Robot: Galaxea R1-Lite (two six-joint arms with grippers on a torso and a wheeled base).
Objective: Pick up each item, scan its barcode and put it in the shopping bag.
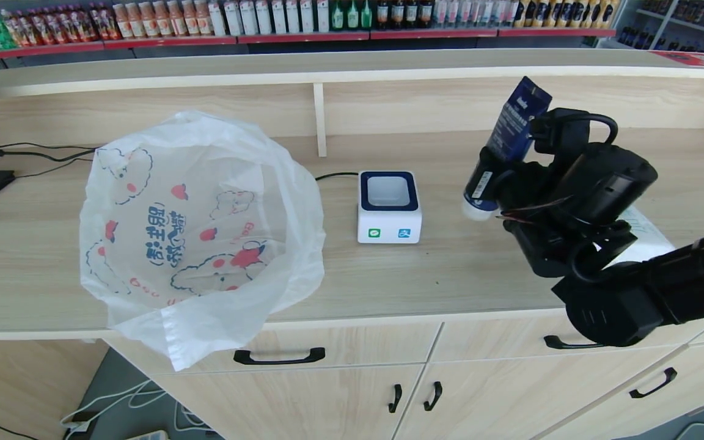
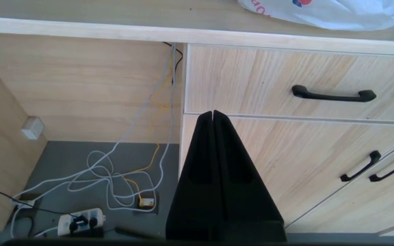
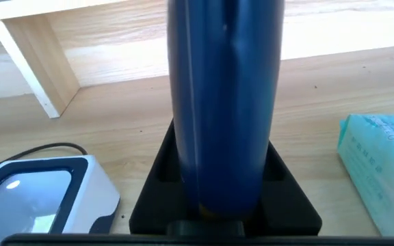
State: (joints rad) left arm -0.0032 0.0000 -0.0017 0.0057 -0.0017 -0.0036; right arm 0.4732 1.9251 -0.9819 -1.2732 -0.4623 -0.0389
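wooden counter (image 1: pixel 450 275) | shopping bag (image 1: pixel 199 232) flopped over its front edge | scanner (image 1: pixel 388 208) mid-counter | tissue pack (image 3: pixel 382 171) far right

tissue pack (image 3: pixel 382 171) – cut by the view's edge; blue tube (image 3: pixel 221 102) top cropped too

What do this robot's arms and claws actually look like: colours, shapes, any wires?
Everything is matt black. The right arm is thick rounded segments ending in a bulbous wrist, with a black cable looping above it and thin reddish wires at the joint. The left claw has two flat fingers that taper like a wedge.
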